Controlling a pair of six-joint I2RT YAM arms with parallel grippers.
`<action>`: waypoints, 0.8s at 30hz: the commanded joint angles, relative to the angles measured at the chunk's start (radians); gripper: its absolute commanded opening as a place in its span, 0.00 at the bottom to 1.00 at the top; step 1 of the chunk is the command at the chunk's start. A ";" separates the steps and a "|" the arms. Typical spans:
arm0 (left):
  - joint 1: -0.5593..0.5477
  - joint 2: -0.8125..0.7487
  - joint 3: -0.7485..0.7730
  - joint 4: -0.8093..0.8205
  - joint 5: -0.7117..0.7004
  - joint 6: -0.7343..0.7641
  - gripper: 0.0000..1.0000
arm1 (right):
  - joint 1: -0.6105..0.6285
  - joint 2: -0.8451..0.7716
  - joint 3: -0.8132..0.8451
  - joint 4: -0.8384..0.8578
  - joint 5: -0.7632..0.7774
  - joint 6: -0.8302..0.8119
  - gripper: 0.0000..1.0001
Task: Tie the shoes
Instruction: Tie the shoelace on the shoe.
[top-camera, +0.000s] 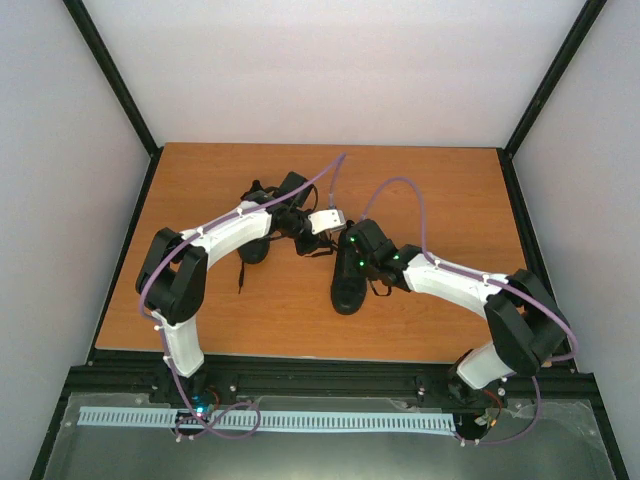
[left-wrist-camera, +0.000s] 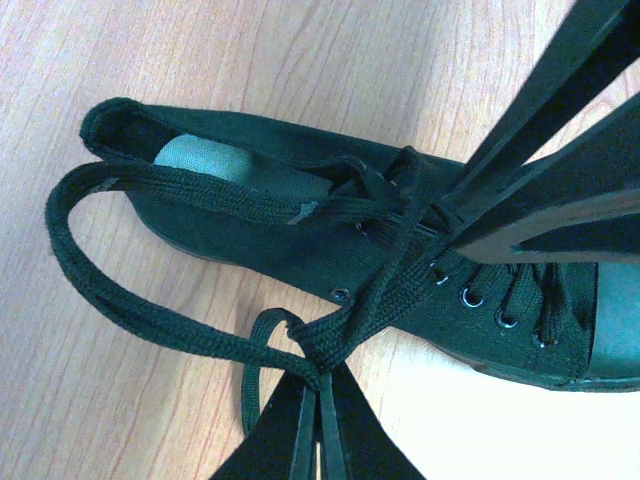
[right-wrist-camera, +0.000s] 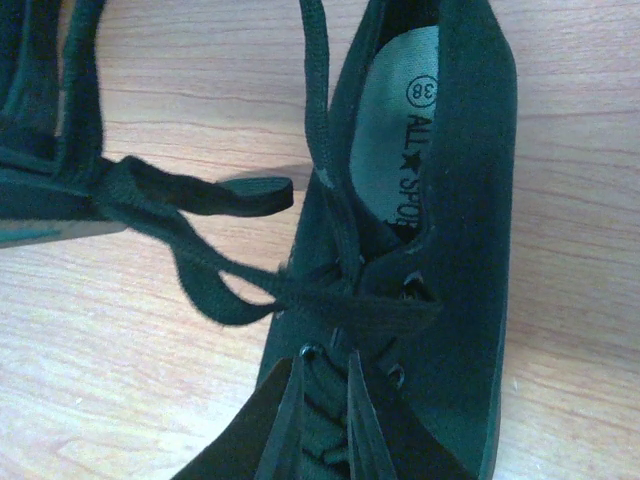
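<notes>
Black canvas low-top sneaker (left-wrist-camera: 250, 240) at middle of wooden tabletop (left-wrist-camera: 200, 60); left claw (left-wrist-camera: 320, 378) pinching thin black lace (left-wrist-camera: 150, 320); right claw (right-wrist-camera: 325, 365) narrowed over eyelets (left-wrist-camera: 470, 297), grip unclear; risk of lace slip, loop (left-wrist-camera: 58, 220) collapse w/ hard pull.

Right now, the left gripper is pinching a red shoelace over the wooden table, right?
Not red. The left wrist view shows the shoelace is black. The left gripper does pinch it, over the wooden table.

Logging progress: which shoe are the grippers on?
The shoe nearer the right arm: left gripper pinches its lace, right gripper at its eyelets. The other shoe lies under the left arm.
</notes>
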 joint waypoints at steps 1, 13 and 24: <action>0.003 0.009 0.041 0.000 0.017 -0.012 0.01 | 0.010 0.064 0.044 0.030 0.045 -0.012 0.15; 0.003 0.011 0.036 -0.002 0.024 -0.013 0.01 | 0.010 0.118 0.066 0.015 0.124 -0.032 0.18; 0.003 0.008 0.039 -0.007 0.026 -0.014 0.01 | 0.010 0.139 0.093 0.004 0.120 -0.066 0.10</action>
